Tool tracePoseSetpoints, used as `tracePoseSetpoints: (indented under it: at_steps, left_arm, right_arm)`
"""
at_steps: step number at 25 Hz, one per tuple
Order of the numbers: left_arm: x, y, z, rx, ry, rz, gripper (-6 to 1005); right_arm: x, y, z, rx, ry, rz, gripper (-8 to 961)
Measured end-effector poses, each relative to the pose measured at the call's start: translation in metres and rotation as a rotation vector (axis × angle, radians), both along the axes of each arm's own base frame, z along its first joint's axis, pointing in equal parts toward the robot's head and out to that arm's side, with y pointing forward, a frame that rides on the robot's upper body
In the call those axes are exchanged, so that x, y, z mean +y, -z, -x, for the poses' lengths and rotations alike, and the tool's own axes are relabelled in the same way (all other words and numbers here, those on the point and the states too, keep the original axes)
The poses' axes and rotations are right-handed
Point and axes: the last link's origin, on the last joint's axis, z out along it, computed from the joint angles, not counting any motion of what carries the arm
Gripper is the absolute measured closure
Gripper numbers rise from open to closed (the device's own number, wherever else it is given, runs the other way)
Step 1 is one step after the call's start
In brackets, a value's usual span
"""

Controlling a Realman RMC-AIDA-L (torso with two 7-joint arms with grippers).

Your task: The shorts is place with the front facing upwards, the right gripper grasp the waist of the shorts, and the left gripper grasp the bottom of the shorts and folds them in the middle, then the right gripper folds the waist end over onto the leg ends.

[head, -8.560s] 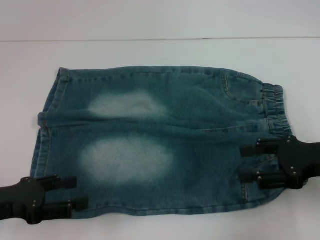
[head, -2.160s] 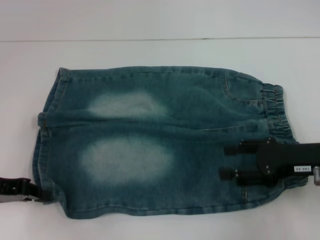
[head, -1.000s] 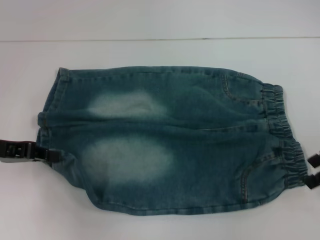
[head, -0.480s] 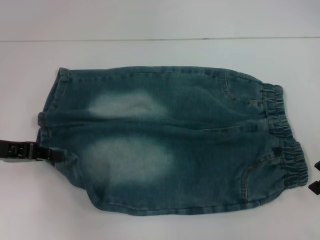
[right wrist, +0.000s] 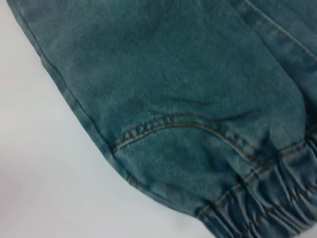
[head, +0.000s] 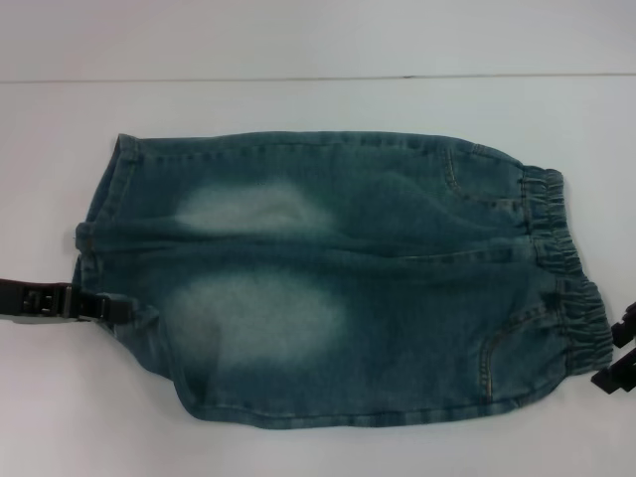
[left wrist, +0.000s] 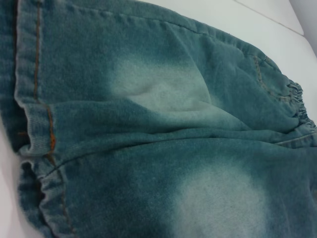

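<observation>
Shorts (head: 328, 283) lay flat on table (head: 298, 45), front up | left gripper (head: 94, 306) pinched near hem corner (head: 124, 313), jaws closed on it | right gripper (head: 618, 358) just beside waist (head: 571, 288), jaws apart, empty

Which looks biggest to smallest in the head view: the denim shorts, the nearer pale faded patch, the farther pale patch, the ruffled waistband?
1. Blue-green denim shorts
2. Nearer pale faded patch
3. Farther pale patch and ruffled elastic waistband: too alike to rank.
</observation>
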Motion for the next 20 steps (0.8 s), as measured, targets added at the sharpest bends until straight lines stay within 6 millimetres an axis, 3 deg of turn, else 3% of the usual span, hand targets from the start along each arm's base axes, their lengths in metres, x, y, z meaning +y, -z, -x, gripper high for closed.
tracePoseSetpoints:
  at_steps: [13, 18, 20]
  left_arm:
    - [-0.001, 0.0007, 0.0017, 0.003, -0.001, -0.003, 963]
    - [-0.0017, 0.0009, 0.0024, 0.003, -0.002, -0.002, 963]
    - [-0.002, 0.0009, 0.0027, 0.003, -0.003, -0.002, 963]
  right_arm:
    - [-0.0005, 0.0066, 0.0033, 0.006, -0.016, 0.018, 239]
    - [0.0006, 0.0071, 0.0032, 0.005, -0.021, 0.012, 488]
    - [0.0006, 0.008, 0.003, 0.006, -0.023, 0.011, 631]
